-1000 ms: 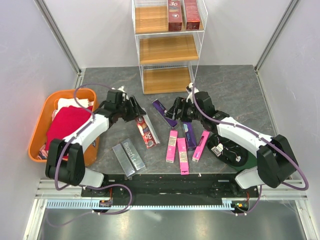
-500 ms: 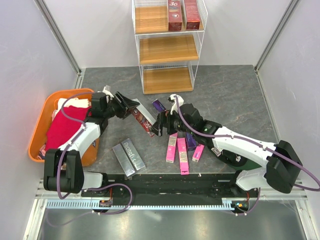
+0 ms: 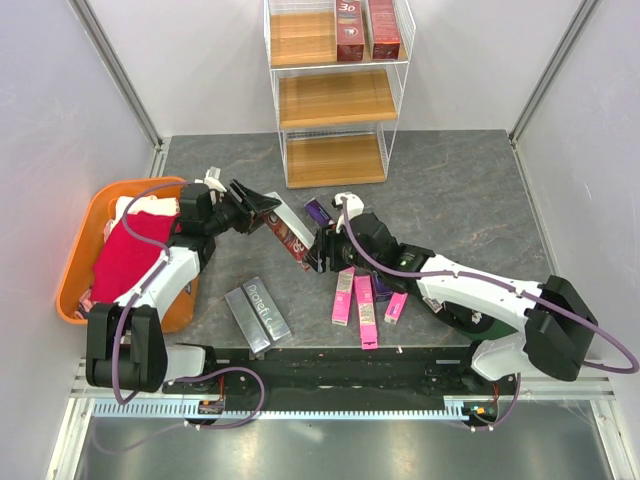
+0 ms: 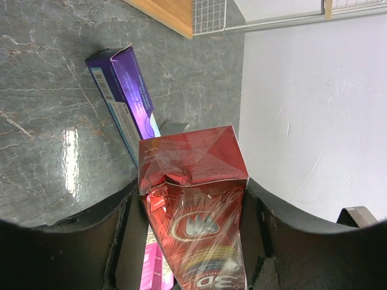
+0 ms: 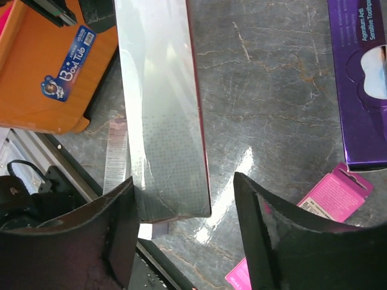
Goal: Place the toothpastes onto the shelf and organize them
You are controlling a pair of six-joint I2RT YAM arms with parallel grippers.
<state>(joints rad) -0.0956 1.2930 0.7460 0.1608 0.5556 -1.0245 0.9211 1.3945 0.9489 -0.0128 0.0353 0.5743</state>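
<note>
Red toothpaste box (image 3: pixel 288 238) clamped in left end effector (image 4: pixel 192 199), inside wide right end effector (image 5: pixel 181 187)

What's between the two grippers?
A red toothpaste box: the left gripper clamps one end, the other end sits inside the open right gripper. Top external view.

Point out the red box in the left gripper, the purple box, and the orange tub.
red box (image 4: pixel 190 163): left wrist view, crumpled end.
purple box (image 4: pixel 124 90): left wrist view, side face.
orange tub (image 5: pixel 36 78): right wrist view, outer wall.
</note>
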